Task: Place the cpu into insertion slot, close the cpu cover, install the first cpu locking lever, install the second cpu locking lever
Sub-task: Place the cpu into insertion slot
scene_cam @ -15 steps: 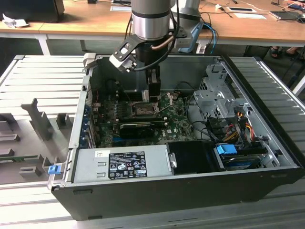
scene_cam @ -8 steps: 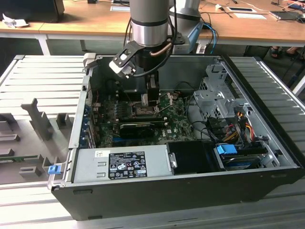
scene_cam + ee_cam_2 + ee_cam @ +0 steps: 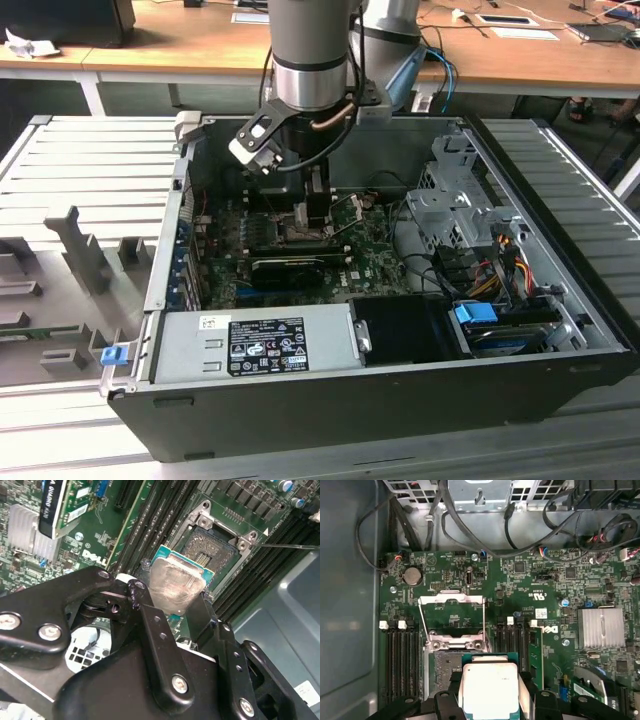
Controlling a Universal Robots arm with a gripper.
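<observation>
Cpu (image 3: 175, 582) sits clamped in the hand (image 3: 172, 605), just above the bare insertion slot (image 3: 210, 550), with the cpu cover (image 3: 451, 599) open.

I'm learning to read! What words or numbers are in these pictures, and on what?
Black label on the silver box: too small to read.
White sticker beside it: too small to read.
Green board: a white logo, plus tiny markings too small to read.
Black card's label: white letters, partly cut off.
</observation>
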